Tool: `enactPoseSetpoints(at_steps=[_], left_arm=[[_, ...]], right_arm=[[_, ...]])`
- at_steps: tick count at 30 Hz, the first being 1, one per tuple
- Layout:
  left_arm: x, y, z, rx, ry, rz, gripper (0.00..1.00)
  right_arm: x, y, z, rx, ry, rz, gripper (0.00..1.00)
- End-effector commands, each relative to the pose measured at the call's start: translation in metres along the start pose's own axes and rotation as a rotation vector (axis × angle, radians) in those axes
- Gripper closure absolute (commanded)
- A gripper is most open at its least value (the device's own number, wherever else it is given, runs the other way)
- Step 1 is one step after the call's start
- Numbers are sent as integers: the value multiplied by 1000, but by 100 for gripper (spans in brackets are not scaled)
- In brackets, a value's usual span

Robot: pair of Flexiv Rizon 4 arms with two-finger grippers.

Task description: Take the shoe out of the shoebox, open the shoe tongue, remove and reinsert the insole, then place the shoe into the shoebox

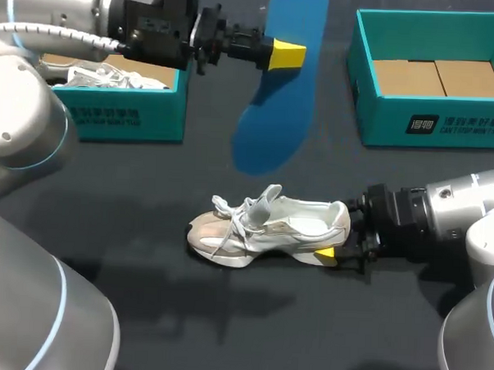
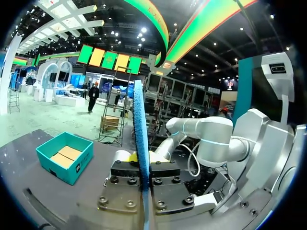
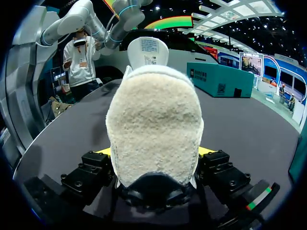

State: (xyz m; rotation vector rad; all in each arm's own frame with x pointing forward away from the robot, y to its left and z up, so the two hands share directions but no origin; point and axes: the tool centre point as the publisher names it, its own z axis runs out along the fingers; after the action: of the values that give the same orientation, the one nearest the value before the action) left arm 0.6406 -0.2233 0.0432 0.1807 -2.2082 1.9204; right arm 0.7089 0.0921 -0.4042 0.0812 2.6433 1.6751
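A blue insole (image 1: 282,88) hangs in the air above the back middle of the table, pinched at its upper part by my left gripper (image 1: 287,56), which is shut on it. In the left wrist view the insole (image 2: 140,129) stands edge-on between the fingers of that gripper (image 2: 142,157). A white and beige shoe (image 1: 266,227) lies on the table, toe to the left, tongue pulled up. My right gripper (image 1: 343,237) holds its heel from both sides. In the right wrist view the fuzzy heel (image 3: 153,124) fills the space between the gripper's (image 3: 154,151) yellow tips.
A teal shoebox (image 1: 119,110) at the back left holds another white shoe. A second teal shoebox (image 1: 434,123) at the back right has only cardboard in its bottom; it also shows in the left wrist view (image 2: 64,157). Dark tabletop lies in front of the shoe.
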Motion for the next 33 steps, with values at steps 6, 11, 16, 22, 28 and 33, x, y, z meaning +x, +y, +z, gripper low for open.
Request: enactPoseSetpoints(at_steps=[6,11,16,22,28,33], left_arm=[[28,3,-24,47,-24,19,100],[30,10,-25,59,-15,-20,100],[28,18,-24,60,-19,-41,100],[28,26,-29,61,-16,-64,100],[28,26,-29,61,-16,-64,100],[28,26,-29,61,-16,-64,100]], right_arm=[[1,-2,1,3,-1,0,100],[1,-2,1,3,-1,0,100],[1,-2,1,3,-1,0,100],[1,-2,1,3,-1,0,100],[1,-2,1,3,-1,0,100],[1,-2,1,3,-1,0,100]])
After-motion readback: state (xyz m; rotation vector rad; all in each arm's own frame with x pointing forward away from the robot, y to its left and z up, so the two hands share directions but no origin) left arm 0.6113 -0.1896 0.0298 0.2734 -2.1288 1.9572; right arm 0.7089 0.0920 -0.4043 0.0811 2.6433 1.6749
